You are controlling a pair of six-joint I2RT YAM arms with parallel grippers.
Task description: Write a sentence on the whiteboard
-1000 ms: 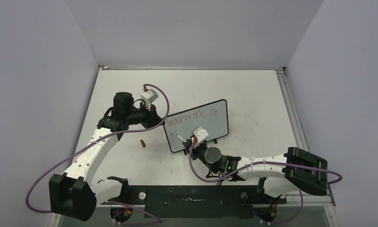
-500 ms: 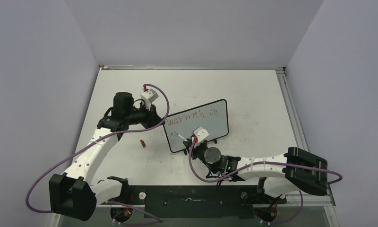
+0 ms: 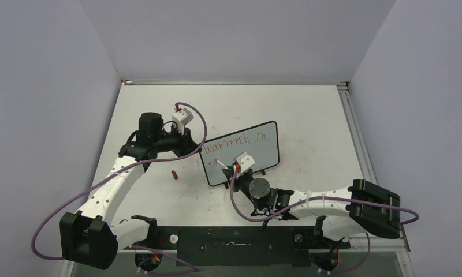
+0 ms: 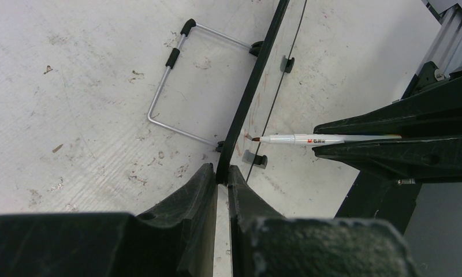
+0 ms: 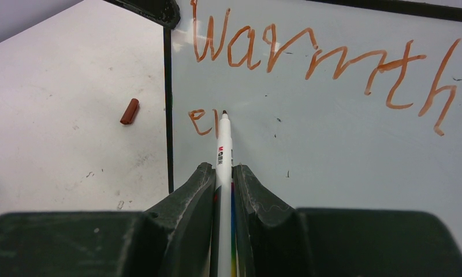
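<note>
Right gripper (image 5: 223,172) is shifting slightly upward since earlier frame | jaws are pinching marker (image 5: 223,144), tip touching whiteboard (image 5: 344,150) ahead | left gripper (image 4: 219,173) jaws are clamping whiteboard edge

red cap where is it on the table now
Top view: the red cap lies on the table, just left of the whiteboard, near its lower-left corner.

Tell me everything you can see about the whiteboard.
The whiteboard is a small pale board in a thin black frame with rounded corners, standing tilted on the table, a wire stand behind it. Red writing reads "Warmth in", with a second line begun. The left hand clamps its left edge; the marker in the right hand has its tip at its face.
</note>
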